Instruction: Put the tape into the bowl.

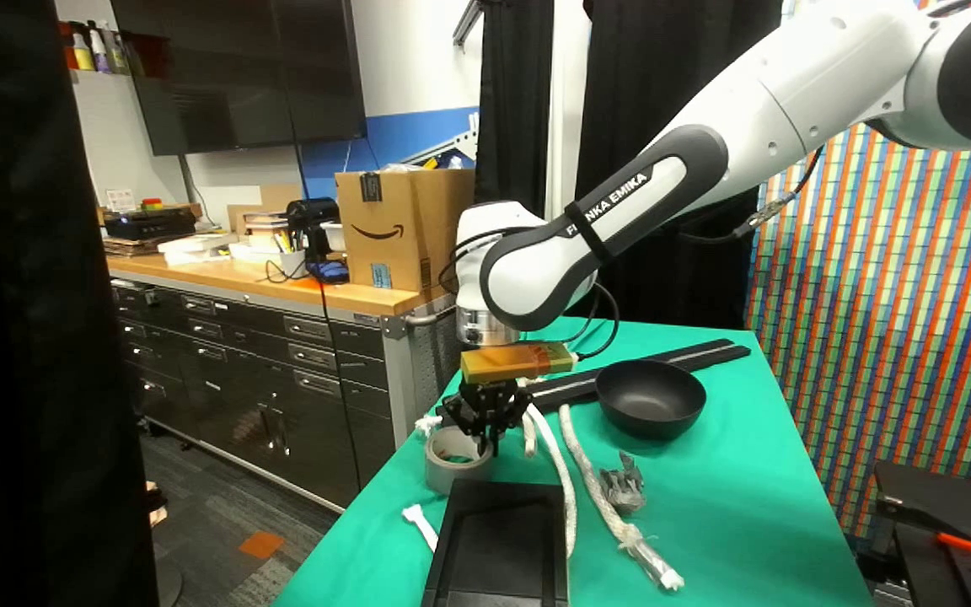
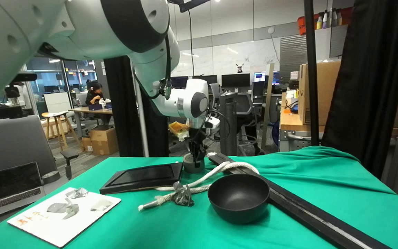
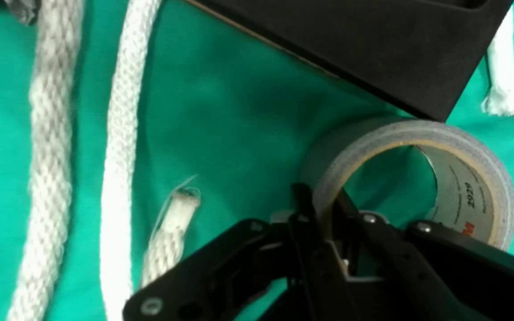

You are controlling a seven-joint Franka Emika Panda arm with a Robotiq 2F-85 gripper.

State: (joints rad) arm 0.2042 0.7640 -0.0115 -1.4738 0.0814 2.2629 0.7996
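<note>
Find the tape [image 1: 445,474] lying flat, hole upward, near the left edge of the bench [image 1: 747,523] in an exterior view, apparently not lifted yet. Held by one side of its ring in the end effector [image 3: 323,200], with jaws clamped on the wall, judging from the wrist view: one in the hole, one outside. Probably gripped so for want of reach across the whole roll. Right beside, towards the near edge, note a corner of the black slab [image 1: 498,548]; best to lift straight up, to avoid scraping there. Farther in from the left edge, see the stubby rope end [image 3: 172,236], then the white rope [image 3: 118,156], then the thicker rope [image 3: 51,156], likely to be passed over on the way. Beyond, towards the far right corner, look for the bowl [image 1: 650,396]: upright, mouth up, well set for a drop from above, with the long black rail [image 2: 311,218] between it and the far edge.

Cannot see under the tape, so cannot rule out a slight lift. Hard to tell touching from nearly touching at the slab's corner. Impossible to follow the ring behind the end effector in the wrist view, or to trace the white rope beneath the slab and match it surely to the frayed end [image 3: 509,98]. Cannot judge contact between bowl and rail either, given the overlap in both exterior views.
</note>
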